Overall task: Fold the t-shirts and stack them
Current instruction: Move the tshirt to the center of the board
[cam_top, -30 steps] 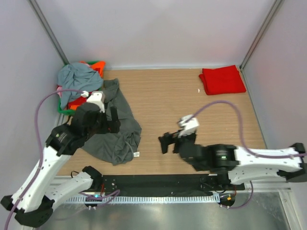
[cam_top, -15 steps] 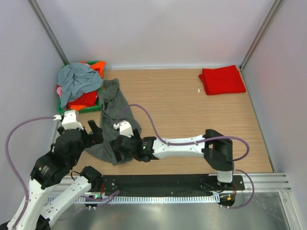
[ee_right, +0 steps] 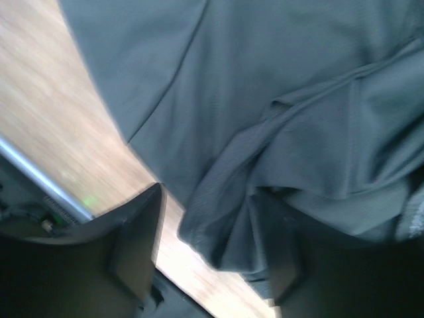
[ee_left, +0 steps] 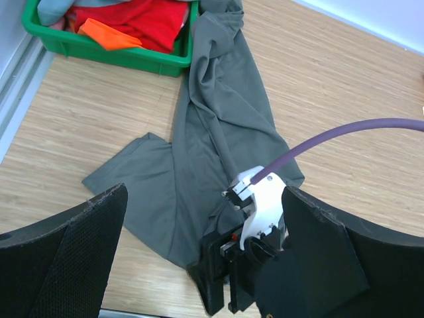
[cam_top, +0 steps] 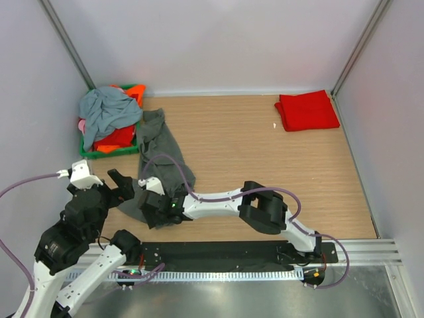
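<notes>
A large charcoal-grey t-shirt (cam_top: 161, 154) lies crumpled on the wooden table, running from the basket toward the near edge. My right gripper (cam_top: 154, 211) reaches far left and sits down on the shirt's near hem. In the right wrist view a bunched fold of the grey t-shirt (ee_right: 265, 132) lies between its fingers (ee_right: 136, 232); the jaws stand apart, with wood showing beside the left one. My left gripper (cam_top: 118, 185) hovers wide open and empty just left of the shirt, looking down on the right gripper (ee_left: 232, 271). A folded red t-shirt (cam_top: 307, 110) lies far right.
A green basket (cam_top: 99, 154) at the far left holds a blue-grey t-shirt (cam_top: 106, 109) plus red and orange ones (ee_left: 109, 33). The right arm's purple cable (ee_left: 344, 132) arcs over the grey shirt. Grey walls stand on three sides, and a black rail runs along the near edge.
My right arm swung from mid-table to the left and came down on the grey shirt's near hem, its jaws narrowing. My left arm drew back toward the near-left corner, still open.
</notes>
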Action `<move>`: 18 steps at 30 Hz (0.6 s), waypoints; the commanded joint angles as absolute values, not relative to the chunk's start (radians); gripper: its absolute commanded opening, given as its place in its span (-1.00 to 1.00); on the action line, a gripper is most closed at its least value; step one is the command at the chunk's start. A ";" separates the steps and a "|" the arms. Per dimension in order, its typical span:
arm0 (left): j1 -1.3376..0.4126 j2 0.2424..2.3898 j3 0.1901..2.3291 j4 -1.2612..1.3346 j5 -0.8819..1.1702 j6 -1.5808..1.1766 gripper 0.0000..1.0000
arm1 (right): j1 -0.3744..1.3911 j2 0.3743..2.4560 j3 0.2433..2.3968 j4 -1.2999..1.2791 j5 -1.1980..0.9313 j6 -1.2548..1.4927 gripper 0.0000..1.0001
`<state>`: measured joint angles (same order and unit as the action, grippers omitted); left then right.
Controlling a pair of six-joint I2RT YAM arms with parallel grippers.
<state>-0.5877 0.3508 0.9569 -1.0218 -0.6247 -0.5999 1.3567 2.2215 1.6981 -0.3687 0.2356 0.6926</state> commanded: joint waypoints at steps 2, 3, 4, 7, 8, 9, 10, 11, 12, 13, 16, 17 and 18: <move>-0.588 0.364 0.950 -0.976 -0.652 -0.617 0.99 | 1.339 2.241 1.741 -0.402 0.232 0.727 0.08; -0.588 0.359 0.948 -0.979 -0.652 -0.617 0.99 | 1.339 2.244 1.740 -0.408 0.241 0.727 -0.01; -0.588 0.356 0.950 -0.976 -0.652 -0.615 0.99 | 1.341 2.244 1.738 -0.411 0.242 0.726 -0.23; -0.588 0.347 0.946 -0.977 -0.657 -0.618 0.99 | 1.339 2.232 1.736 -0.428 0.259 0.724 -0.56; -0.588 0.344 0.946 -0.976 -0.658 -0.618 0.99 | 1.339 2.226 1.735 -0.442 0.267 0.723 -0.59; -0.588 0.344 0.946 -0.976 -0.660 -0.618 0.99 | 1.339 2.205 1.733 -0.448 0.271 0.721 -0.60; -0.588 0.342 0.945 -0.976 -0.658 -0.618 0.99 | 1.339 2.192 1.730 -0.456 0.284 0.716 -0.78; -0.588 0.344 0.945 -0.974 -0.660 -0.620 0.99 | 1.339 2.181 1.727 -0.465 0.291 0.713 -0.85; -0.588 0.345 0.945 -0.976 -0.660 -0.620 0.99 | 1.339 2.159 1.729 -0.474 0.301 0.710 -0.87; -0.588 0.348 0.946 -0.976 -0.660 -0.620 0.99 | 1.339 2.146 1.730 -0.489 0.326 0.709 -0.89; -0.588 0.357 0.946 -0.979 -0.660 -0.620 0.99 | 1.339 2.083 1.736 -0.549 0.380 0.696 -0.97; -0.588 0.357 0.946 -0.979 -0.660 -0.621 0.99 | 1.339 2.062 1.738 -0.584 0.400 0.692 -0.97; -0.588 0.359 0.948 -0.980 -0.661 -0.621 0.99 | 1.338 2.040 1.738 -0.606 0.422 0.686 -0.97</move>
<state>-0.5877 0.3515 0.9512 -1.0210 -0.6285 -0.6025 1.3376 2.1876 1.7081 -0.5224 0.3210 0.7071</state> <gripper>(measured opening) 0.996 0.062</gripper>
